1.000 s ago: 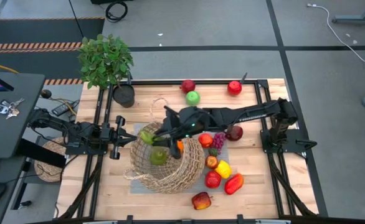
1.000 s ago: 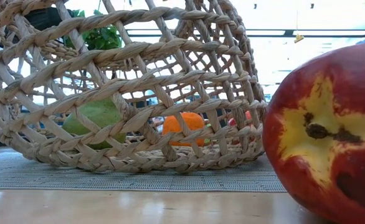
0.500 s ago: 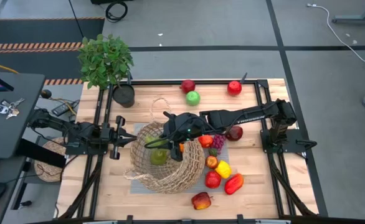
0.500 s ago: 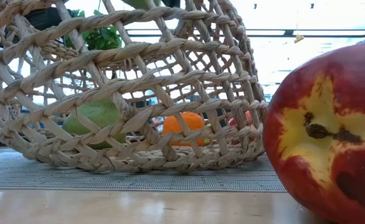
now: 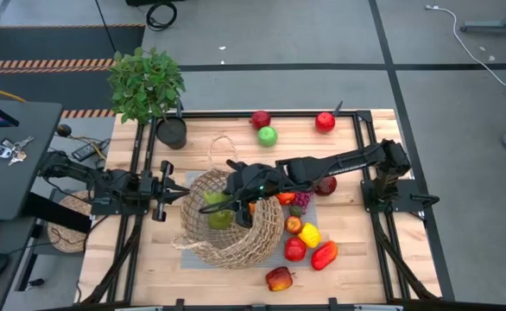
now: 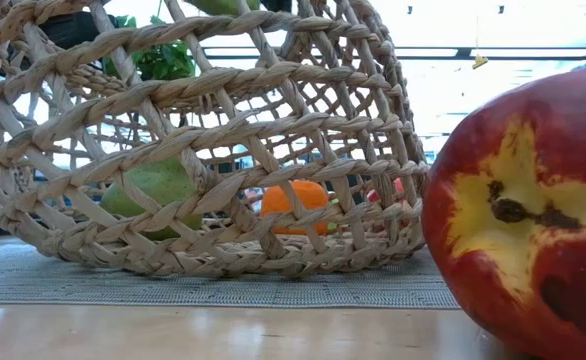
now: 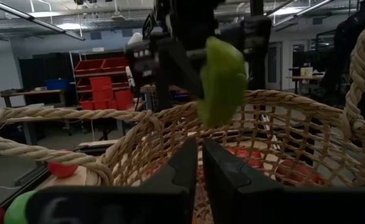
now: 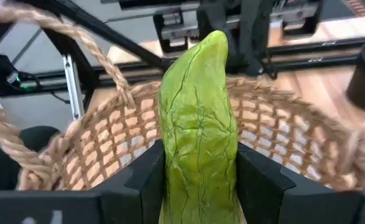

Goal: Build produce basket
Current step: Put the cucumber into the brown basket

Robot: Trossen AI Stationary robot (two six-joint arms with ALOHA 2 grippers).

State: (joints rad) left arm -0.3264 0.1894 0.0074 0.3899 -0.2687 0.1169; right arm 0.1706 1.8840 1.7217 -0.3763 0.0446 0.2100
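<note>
Right gripper [image 8: 198,177] hangs over the open wicker basket [image 5: 227,231], fingers clamped on a long green vegetable [image 8: 198,124] held upright, apparently so it can drop inside beside a green pear [image 6: 153,190] and an orange [image 6: 295,203]. Left gripper [image 5: 168,192] waits beside the basket, fingers nearly together, holding nothing.

we see workshop or lab: red storage bins [image 7: 104,81] on shelving at left, workbench [image 7: 36,94], ceiling strip lights [image 7: 20,12], taped concrete floor [image 5: 279,34].
</note>
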